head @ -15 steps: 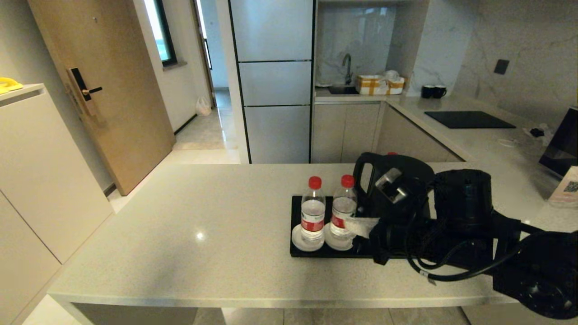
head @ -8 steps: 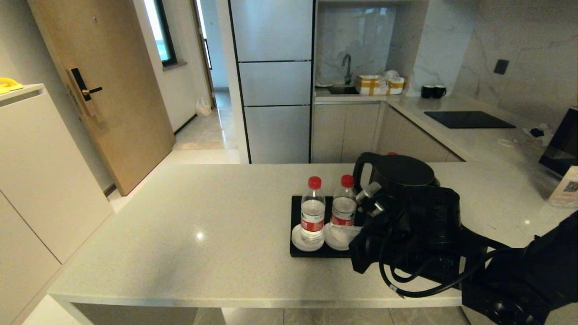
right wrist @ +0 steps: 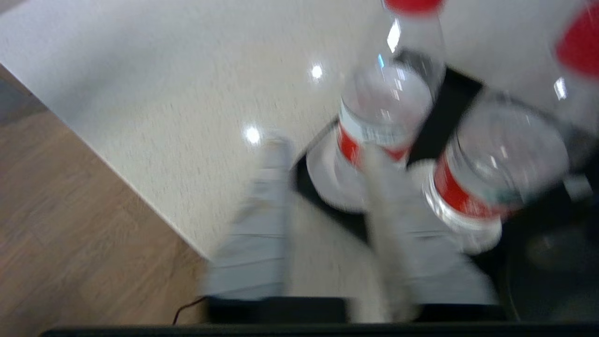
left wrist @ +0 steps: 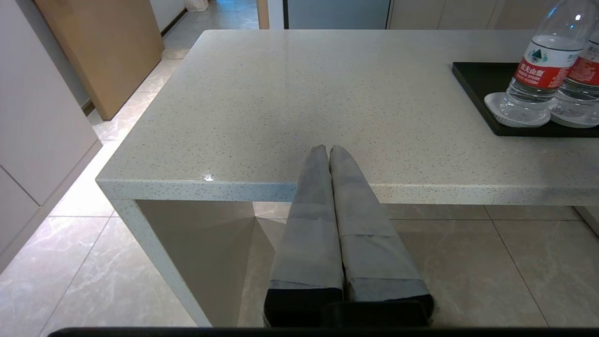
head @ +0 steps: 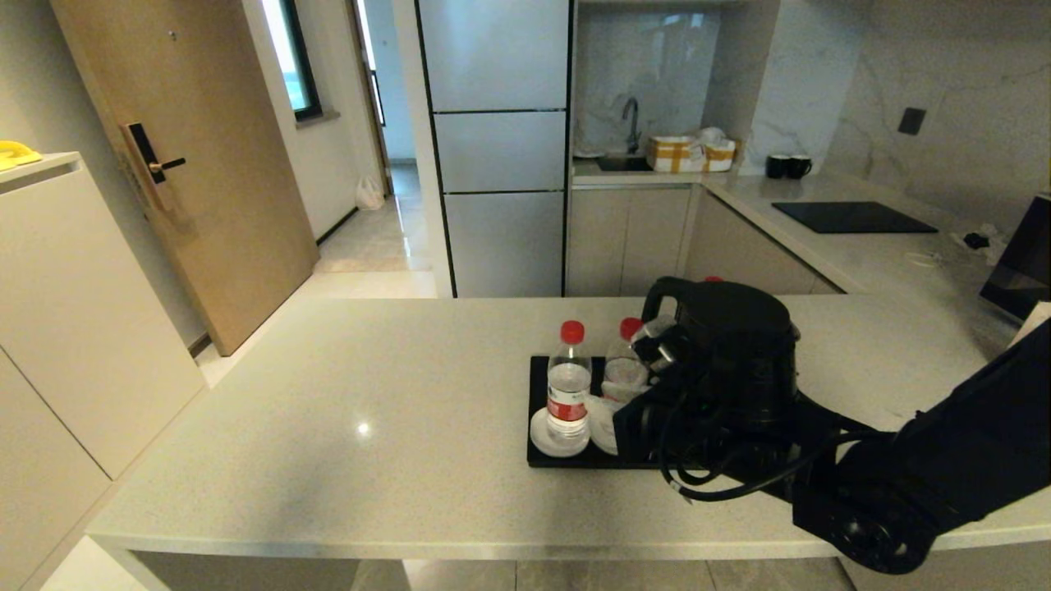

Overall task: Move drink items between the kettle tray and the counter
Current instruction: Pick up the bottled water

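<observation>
We see the right gripper, fingers spread and holding nothing, at centre frame by two water bottles on coasters in the kettle tray. Left gripper parked, fingers pressed together, at the counter edge.

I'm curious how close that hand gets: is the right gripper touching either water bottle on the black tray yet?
Cannot tell. In the right wrist view the right gripper is open, one finger overlapping the left bottle; motion blur hides any contact or gap. In the head view the arm hides the fingertips.
</observation>
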Motion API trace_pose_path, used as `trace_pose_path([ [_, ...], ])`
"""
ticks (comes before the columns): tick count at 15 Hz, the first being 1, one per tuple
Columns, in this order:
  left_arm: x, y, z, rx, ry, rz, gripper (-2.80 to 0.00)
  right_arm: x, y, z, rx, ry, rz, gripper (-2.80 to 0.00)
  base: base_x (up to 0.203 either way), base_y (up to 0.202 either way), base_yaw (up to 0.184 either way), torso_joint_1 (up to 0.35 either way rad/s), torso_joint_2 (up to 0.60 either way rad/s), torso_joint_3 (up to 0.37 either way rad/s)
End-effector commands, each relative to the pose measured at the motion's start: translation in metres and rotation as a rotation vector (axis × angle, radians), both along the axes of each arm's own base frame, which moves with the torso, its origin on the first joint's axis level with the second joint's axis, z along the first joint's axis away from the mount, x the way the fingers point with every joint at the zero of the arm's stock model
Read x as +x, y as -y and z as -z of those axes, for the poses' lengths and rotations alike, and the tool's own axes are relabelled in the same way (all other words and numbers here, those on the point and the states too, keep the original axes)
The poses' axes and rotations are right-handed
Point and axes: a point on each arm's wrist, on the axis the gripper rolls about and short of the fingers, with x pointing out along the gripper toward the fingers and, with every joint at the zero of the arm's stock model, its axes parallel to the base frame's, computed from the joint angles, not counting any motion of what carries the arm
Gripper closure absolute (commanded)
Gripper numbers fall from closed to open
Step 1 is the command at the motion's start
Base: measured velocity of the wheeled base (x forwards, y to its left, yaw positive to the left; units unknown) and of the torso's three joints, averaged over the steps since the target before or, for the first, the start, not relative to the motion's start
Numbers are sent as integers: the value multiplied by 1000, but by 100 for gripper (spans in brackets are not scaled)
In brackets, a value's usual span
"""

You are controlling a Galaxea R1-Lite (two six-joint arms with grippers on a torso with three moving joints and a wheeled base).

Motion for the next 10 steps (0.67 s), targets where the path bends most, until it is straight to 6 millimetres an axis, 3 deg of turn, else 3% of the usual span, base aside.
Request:
trace_pose_path([
  [1, 0, 0, 0, 0, 0, -1, 0, 14, -10, -1, 18, 24, -2, -280, 0, 0, 0, 0, 0, 0],
  [4, 0, 0, 0, 0, 0, -1, 0, 23, -17, -7, 36, 51, 0, -280, 0, 0, 0, 0, 0, 0],
  [10, 0, 0, 0, 0, 0, -1, 0, 42, -28, 25, -20, 32, 70, -280, 0, 0, 0, 0, 0, 0],
])
